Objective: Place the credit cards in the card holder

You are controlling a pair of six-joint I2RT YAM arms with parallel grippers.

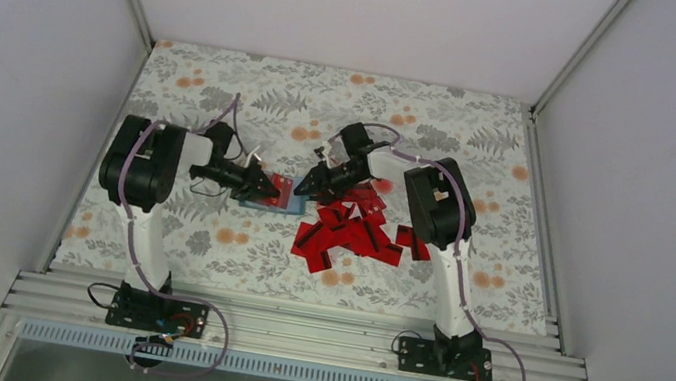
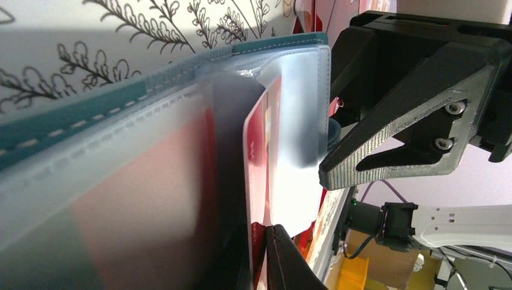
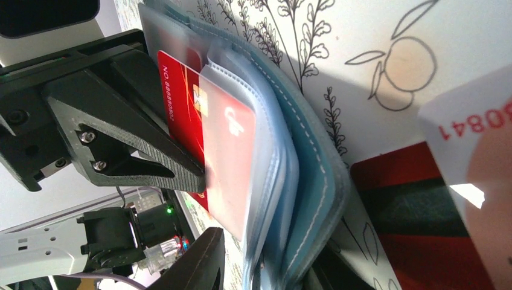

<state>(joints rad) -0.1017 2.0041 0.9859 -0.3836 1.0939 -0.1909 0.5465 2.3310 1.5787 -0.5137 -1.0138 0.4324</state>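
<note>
Here, both grippers meet at the open card holder.
The card holder (image 1: 284, 203) lies on the floral table (image 1: 227, 93) between the two arms, its clear sleeves (image 2: 302, 96) fanned up and a red card (image 3: 181, 115) sitting in one of them. The left gripper (image 1: 266, 185) is at its left edge and the right gripper (image 1: 307, 186) at its right, each with a fingertip against the sleeves — how wide the left stands I cannot tell; the right is part open. The loose credit cards (image 1: 352, 235) are heaped just right of the holder.

floral tablecloth (image 1: 235, 246), white walls (image 1: 21, 52) around, aluminium rail (image 1: 293, 330) near edge
</note>
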